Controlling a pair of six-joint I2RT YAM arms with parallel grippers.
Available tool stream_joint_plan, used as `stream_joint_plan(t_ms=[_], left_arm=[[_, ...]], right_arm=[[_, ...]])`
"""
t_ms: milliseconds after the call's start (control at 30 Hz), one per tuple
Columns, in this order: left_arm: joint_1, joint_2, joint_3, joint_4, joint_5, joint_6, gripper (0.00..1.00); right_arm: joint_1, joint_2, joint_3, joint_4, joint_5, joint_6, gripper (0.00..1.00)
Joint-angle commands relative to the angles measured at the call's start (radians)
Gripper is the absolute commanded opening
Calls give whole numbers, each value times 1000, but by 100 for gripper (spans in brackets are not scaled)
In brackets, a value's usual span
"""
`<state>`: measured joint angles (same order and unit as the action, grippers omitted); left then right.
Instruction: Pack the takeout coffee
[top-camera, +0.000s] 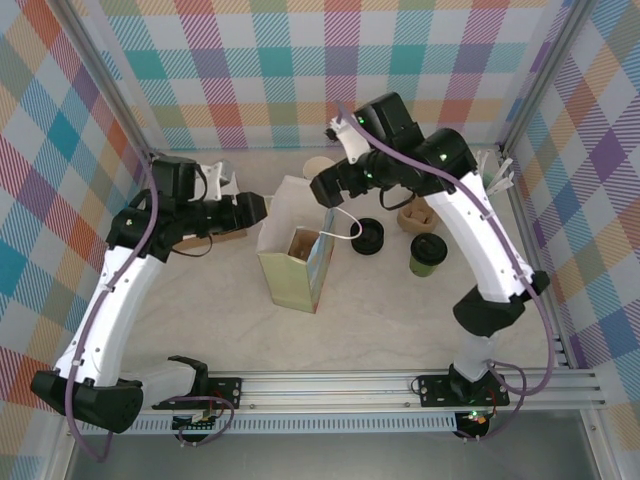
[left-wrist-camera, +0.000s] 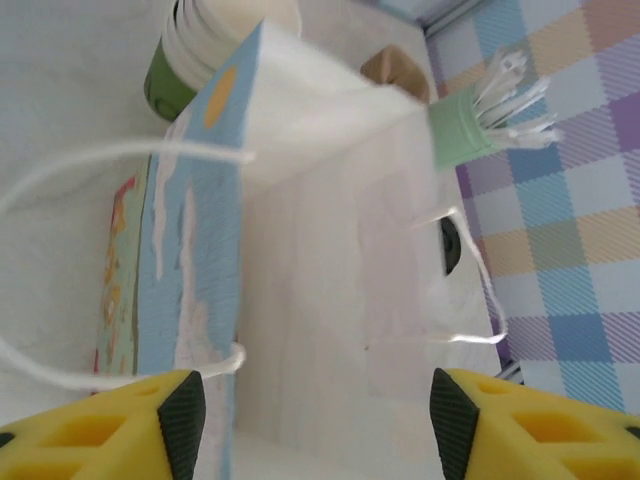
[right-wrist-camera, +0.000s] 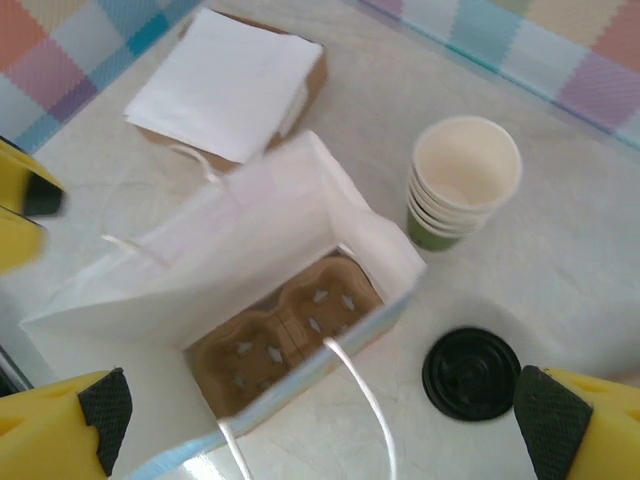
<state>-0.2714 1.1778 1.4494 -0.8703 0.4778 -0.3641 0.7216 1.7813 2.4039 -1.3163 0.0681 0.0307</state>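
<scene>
The takeout coffee (top-camera: 428, 253), a small green cup with a black lid, stands on the table right of the paper bag (top-camera: 295, 255). The bag is upright and open, with a brown cup carrier (right-wrist-camera: 285, 335) at its bottom. My left gripper (top-camera: 262, 210) is open at the bag's upper left side, its pads (left-wrist-camera: 182, 420) spread before the bag's white wall (left-wrist-camera: 340, 280). My right gripper (top-camera: 322, 188) hovers open above the bag's far rim, looking down into the bag (right-wrist-camera: 250, 230) between its pads (right-wrist-camera: 550, 420). Neither gripper holds anything.
A black lid (top-camera: 367, 236) lies between bag and coffee. A stack of cream-rimmed cups (top-camera: 318, 167) stands behind the bag. A brown carrier (top-camera: 415, 213) and a mint cup of white sticks (top-camera: 495, 170) are at the back right. White napkins (right-wrist-camera: 225, 85) lie to the left.
</scene>
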Motion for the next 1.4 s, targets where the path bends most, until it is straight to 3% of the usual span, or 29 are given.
stream_joint_plan(t_ms=[0, 267, 633, 1067, 1367], left_arm=[[-11, 9, 91, -62, -50, 61, 67], [-9, 98, 236, -133, -106, 149, 75], [-9, 236, 397, -202, -115, 292, 84], [-9, 467, 666, -270, -84, 462, 92], [-12, 602, 816, -323, -82, 652, 93]], right_arm=[[-35, -98, -133, 47, 54, 91, 100], [-141, -357, -516, 129, 113, 209, 100], [-283, -584, -883, 155, 125, 294, 100], [-352, -670, -1176, 174, 107, 402, 100], [-367, -639, -1215, 198, 128, 414, 100]])
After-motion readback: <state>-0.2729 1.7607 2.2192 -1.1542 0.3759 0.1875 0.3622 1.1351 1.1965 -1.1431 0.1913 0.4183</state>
